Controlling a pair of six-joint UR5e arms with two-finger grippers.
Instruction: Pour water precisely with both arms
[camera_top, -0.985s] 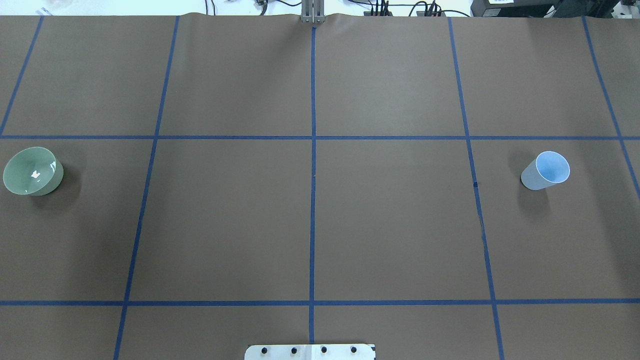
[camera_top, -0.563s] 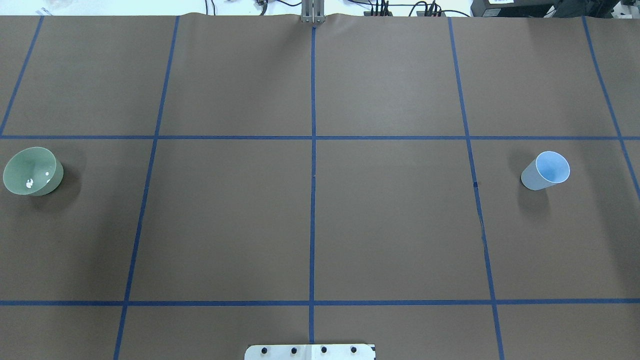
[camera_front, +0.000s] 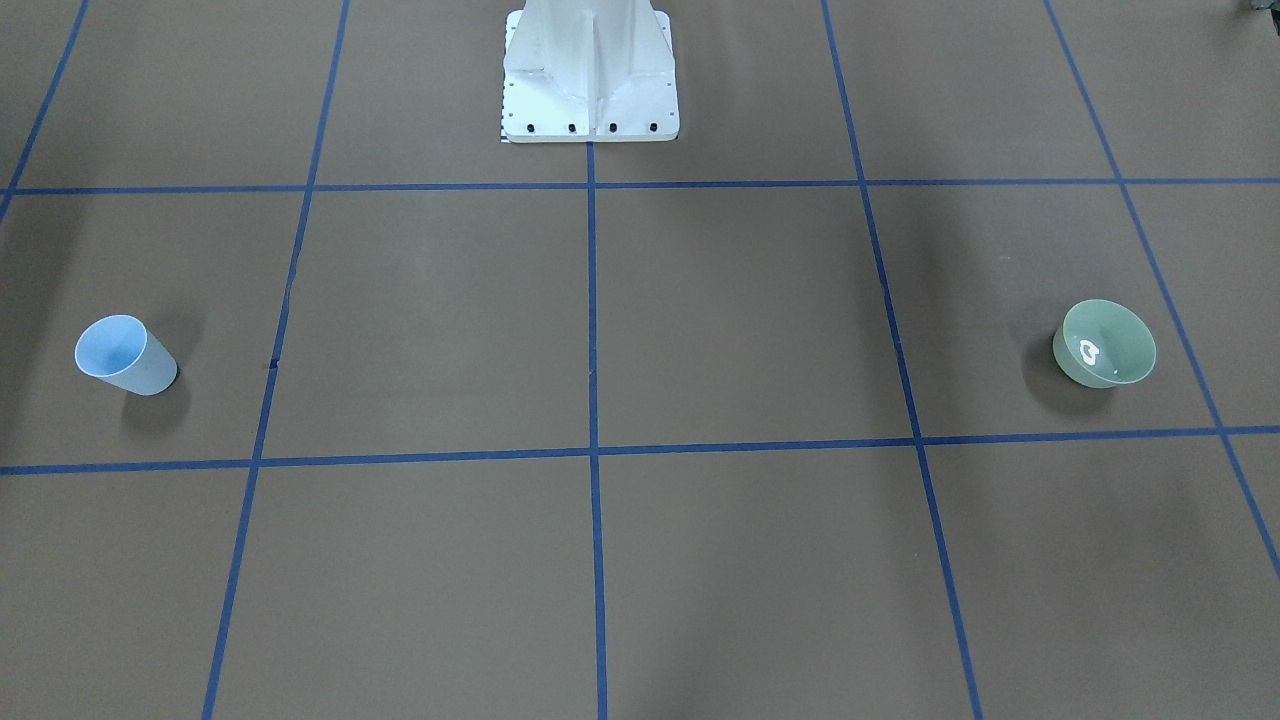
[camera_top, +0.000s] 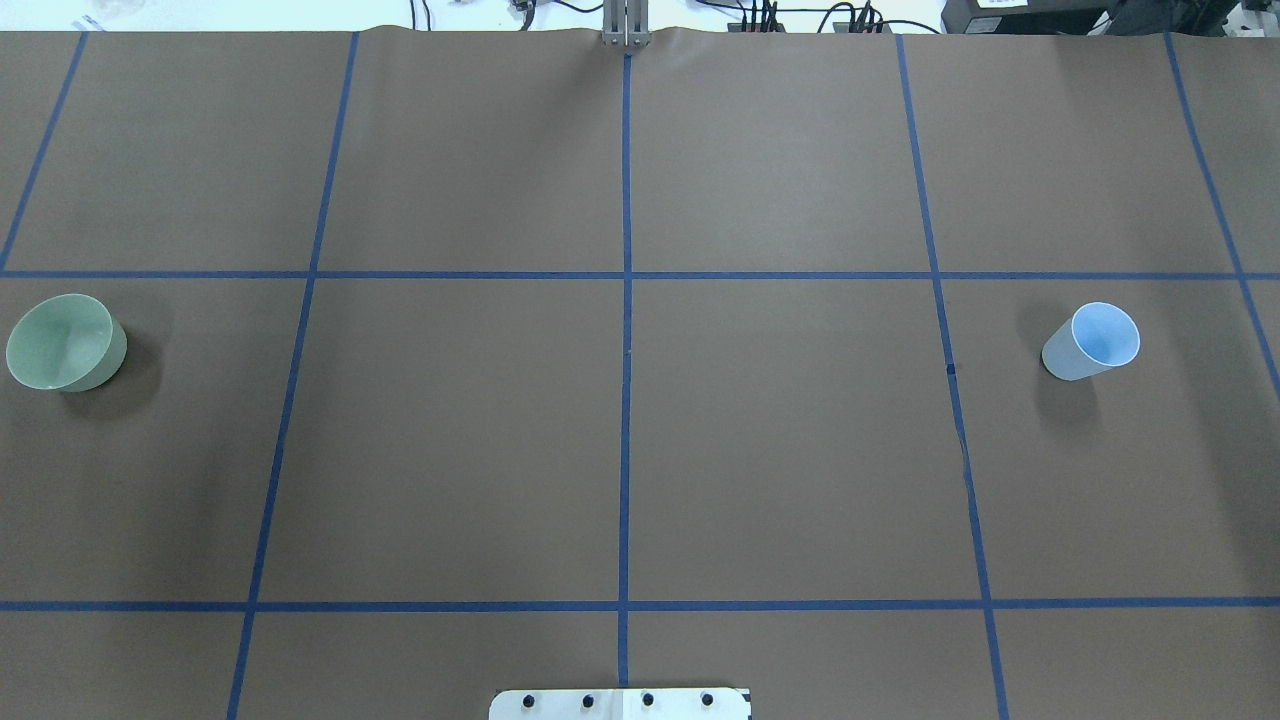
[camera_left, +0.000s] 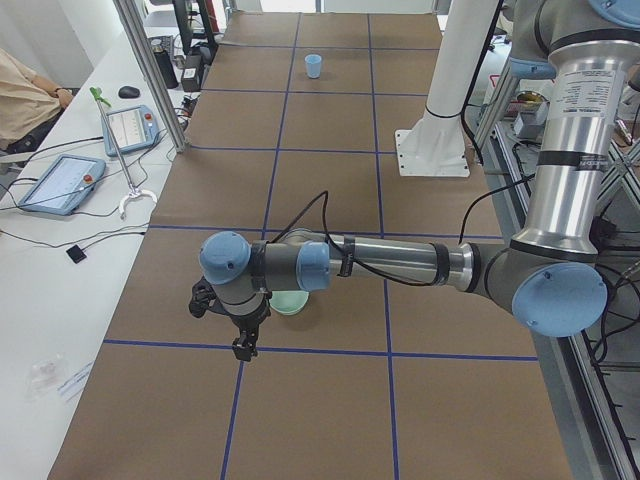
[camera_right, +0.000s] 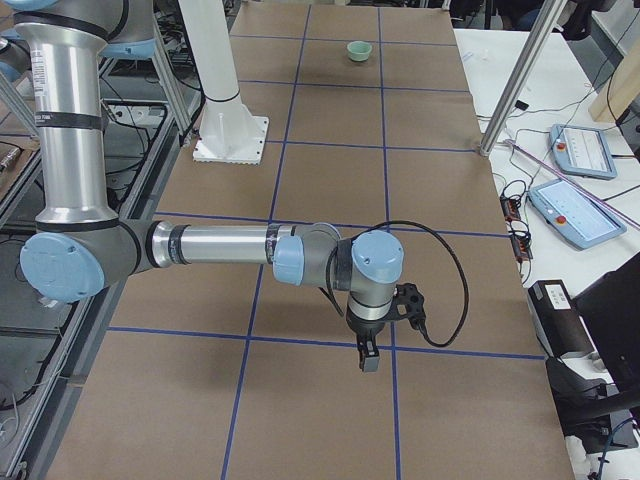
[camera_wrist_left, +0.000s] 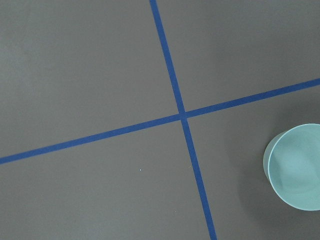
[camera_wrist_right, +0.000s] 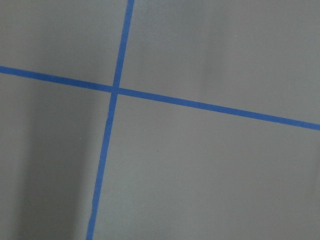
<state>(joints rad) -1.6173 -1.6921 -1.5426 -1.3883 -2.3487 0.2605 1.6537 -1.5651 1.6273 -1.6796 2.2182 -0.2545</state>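
A pale green bowl (camera_top: 65, 342) stands upright at the table's left end and shows in the front view (camera_front: 1105, 345) and the left wrist view (camera_wrist_left: 295, 172). A small glint of light shows in it. A pale blue cup (camera_top: 1090, 342) stands upright at the right end (camera_front: 125, 355). The left gripper (camera_left: 243, 345) hangs over the table just beside the bowl (camera_left: 290, 304). The right gripper (camera_right: 368, 358) hangs over bare table. Both show only in side views, so I cannot tell if they are open or shut.
The white pedestal base (camera_front: 590, 80) is bolted at the robot's edge (camera_top: 620, 703). Blue tape lines grid the brown table cover. Beside the table are a metal post (camera_left: 150, 70), control tablets (camera_left: 60, 182) (camera_right: 580, 150) and a seated person (camera_left: 25, 100).
The white glints inside the green bowl in the overhead view shrank and then vanished. The bowl and the cup have not moved.
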